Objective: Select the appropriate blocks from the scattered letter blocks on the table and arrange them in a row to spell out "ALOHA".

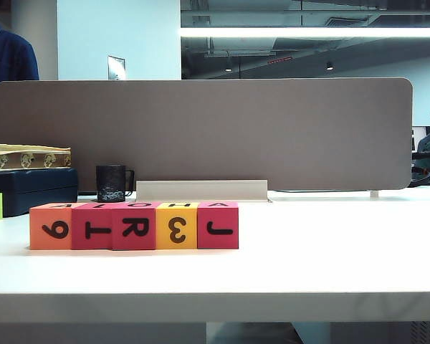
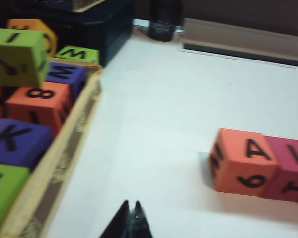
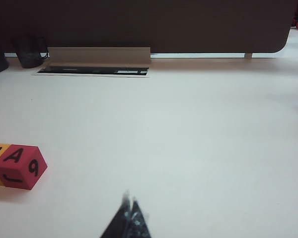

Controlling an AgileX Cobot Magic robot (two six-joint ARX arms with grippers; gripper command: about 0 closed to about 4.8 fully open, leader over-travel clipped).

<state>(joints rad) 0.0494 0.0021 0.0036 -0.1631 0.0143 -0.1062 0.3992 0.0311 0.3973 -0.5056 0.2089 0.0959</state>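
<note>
1. Exterior view, nearest first: thick white front edge of the table (image 1: 215,304), no arm or gripper anywhere in this shot.
2. Next back, letter blocks in one tight row, left of middle, sides touching: orange block (image 1: 51,226) w/ 9, crimson (image 1: 92,226) w/ T, crimson (image 1: 134,227) w/ R sitting a bit fwd of the rest, yellow (image 1: 176,226) w/ 3, crimson (image 1: 218,226) w/ J.
3. Top faces read A, L, O, H, A, seen upright from here.
4. Behind row: black mug (image 1: 112,183), then taupe divider panel (image 1: 201,132). Far left: dark box w/ a patterned tray on top.
5. Left wrist view: left gripper (image 2: 131,218) jaws closed, nothing held, over bare table; orange A block ahead, basket (image 2: 64,153) of spare blocks beside.
6. Right wrist view: right gripper (image 3: 130,214) jaws closed too, empty, well apart from crimson end block.
</note>
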